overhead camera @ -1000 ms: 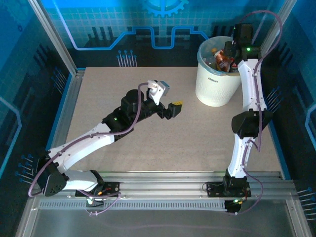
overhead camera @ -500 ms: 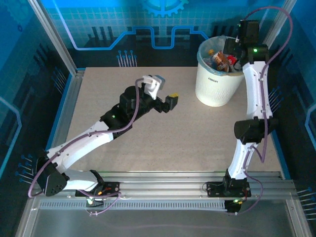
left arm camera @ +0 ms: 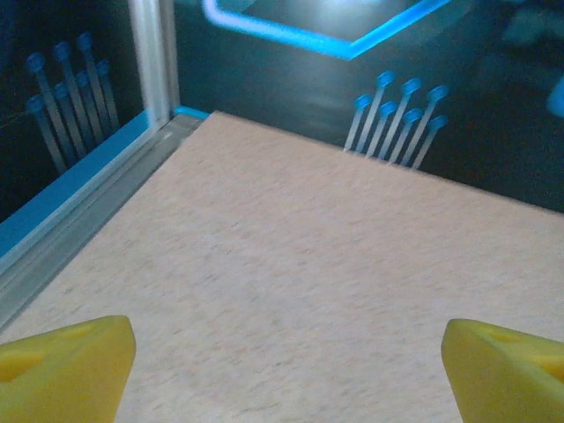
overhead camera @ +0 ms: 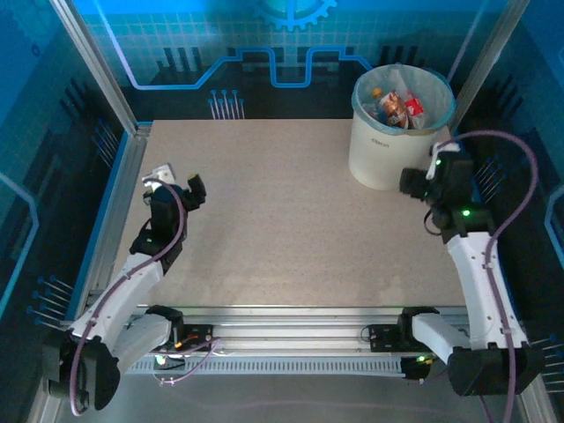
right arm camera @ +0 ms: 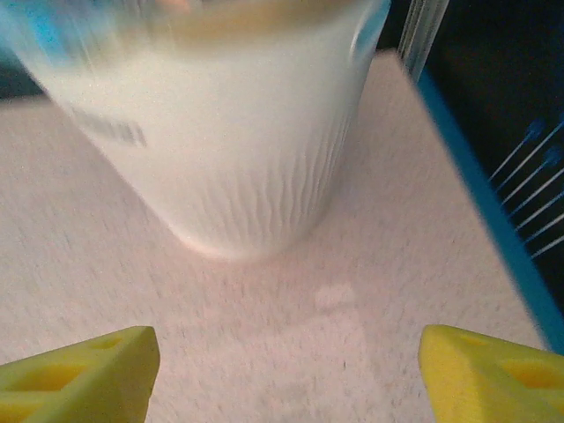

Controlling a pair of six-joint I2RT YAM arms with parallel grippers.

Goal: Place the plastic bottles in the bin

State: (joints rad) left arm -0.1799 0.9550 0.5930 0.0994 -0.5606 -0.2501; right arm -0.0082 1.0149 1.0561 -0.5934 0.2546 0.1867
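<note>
There is one bin (overhead camera: 384, 159). It is big, round and white, and it stands at the far right of the surface (overhead camera: 282, 238). A pale blue bag (overhead camera: 446, 99) is folded over its rim, and there is small dark writing on its side. The plastic bottles (overhead camera: 394, 107) are inside the bin, in a heap near the top. From above I can pick out three. One has an orange top, one is brown with a red label, and one looks red and white. They are all jumbled up, so I cannot count any more than that. There are two arms, and each arm has one hand. The left hand (overhead camera: 196, 187) is over the left side of the surface, close to the left edge and well apart from the bin. In the left wrist view, its two yellow fingertips (left arm camera: 66, 370) are far apart, and between them I see bare surface. The right hand (overhead camera: 411, 182) is just to the right of the bin, near it but not touching, and it points at the bin's white wall. Its two yellow fingertips (right arm camera: 79, 374) are also far apart, with bare surface between them and the bin just ahead.
</note>
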